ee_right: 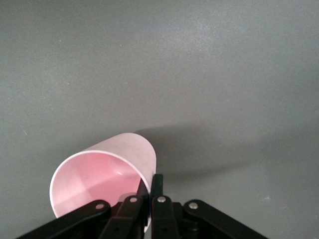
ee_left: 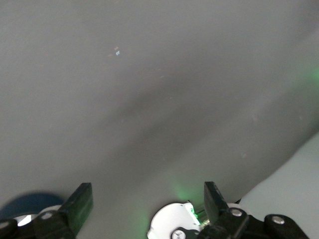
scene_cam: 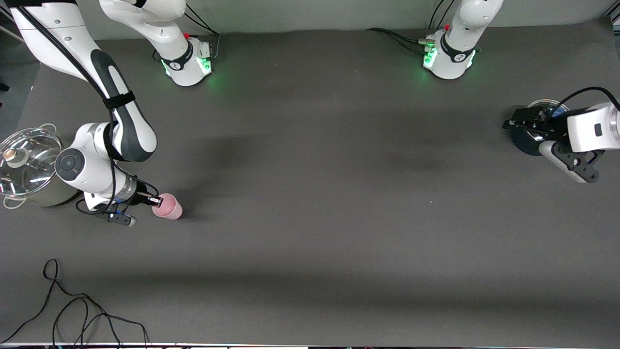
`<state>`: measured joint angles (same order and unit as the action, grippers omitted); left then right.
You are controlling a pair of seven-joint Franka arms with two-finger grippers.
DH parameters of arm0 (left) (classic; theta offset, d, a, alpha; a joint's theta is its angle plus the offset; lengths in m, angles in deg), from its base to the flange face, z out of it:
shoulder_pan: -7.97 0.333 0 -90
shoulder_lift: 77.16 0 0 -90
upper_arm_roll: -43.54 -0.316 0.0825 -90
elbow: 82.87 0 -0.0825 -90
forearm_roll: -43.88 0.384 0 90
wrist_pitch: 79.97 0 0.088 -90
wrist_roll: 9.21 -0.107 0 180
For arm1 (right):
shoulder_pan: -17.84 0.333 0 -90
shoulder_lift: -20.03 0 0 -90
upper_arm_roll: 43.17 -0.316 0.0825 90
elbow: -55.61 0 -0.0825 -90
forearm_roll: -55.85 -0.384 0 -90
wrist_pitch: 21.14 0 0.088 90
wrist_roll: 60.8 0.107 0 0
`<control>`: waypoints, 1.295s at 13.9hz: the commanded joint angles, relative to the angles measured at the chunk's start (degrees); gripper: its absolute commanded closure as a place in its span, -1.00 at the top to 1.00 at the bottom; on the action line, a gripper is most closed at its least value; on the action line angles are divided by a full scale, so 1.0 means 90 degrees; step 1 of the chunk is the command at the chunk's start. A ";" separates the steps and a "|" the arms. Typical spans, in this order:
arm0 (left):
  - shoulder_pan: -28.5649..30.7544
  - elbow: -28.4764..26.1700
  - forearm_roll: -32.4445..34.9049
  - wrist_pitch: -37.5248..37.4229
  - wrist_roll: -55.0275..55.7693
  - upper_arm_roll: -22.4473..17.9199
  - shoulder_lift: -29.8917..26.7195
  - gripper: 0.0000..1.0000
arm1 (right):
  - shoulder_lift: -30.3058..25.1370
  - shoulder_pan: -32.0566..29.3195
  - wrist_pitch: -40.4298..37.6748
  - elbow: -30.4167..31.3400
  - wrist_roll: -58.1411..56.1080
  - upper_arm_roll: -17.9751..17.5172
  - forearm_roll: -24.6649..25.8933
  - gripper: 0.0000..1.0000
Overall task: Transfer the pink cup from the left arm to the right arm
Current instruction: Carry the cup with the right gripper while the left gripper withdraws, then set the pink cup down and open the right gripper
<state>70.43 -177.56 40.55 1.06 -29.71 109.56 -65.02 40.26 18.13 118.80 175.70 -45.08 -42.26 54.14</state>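
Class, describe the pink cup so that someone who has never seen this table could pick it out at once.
Start at the steel pot with the glass lid at the right arm's end of the dark table. Beside it, the right gripper has its jaws pinched on the rim of the pink cup. The cup is small, pale pink, handleless and tilted, and is the only pink thing there.

Lighting: even, diffuse, overhead; moderately bright. Soft broad shadows band the grey table [scene_cam: 310, 194]. Green status glow at both arm bases. Glare on the glass pot lid [scene_cam: 26, 162] beside the right gripper [scene_cam: 156, 201]. Pink cup [ee_right: 102, 181] throws a soft shadow outward from the fingertips. Left wrist view hazy, low-contrast.
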 commanded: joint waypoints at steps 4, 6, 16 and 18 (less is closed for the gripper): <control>-0.0279 0.0199 0.0615 -0.0419 0.2139 -0.0148 -0.0744 0.99 | -0.0138 -0.0023 0.0124 0.0152 -0.0380 0.0025 -0.0143 -0.16; -0.0299 0.0248 0.0663 -0.0119 0.2247 -0.0120 -0.0908 0.99 | -0.0245 -0.0023 0.0008 0.0152 -0.0380 0.0035 -0.0143 0.08; -0.0512 0.0189 0.0527 0.0996 0.2238 -0.0275 -0.1193 0.99 | -0.2110 0.0095 -0.3357 -0.1270 -0.0409 0.0006 -0.0133 0.65; -0.1571 0.0316 0.0527 0.0996 0.2238 -0.1353 -0.1173 0.99 | -0.2189 0.0095 -0.4383 -0.2002 -0.0409 0.0016 -0.0114 0.69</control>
<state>64.88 -175.96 45.43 9.79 -9.33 105.57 -75.61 20.29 18.80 86.47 163.71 -47.23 -42.39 54.09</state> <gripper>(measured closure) 0.004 0.167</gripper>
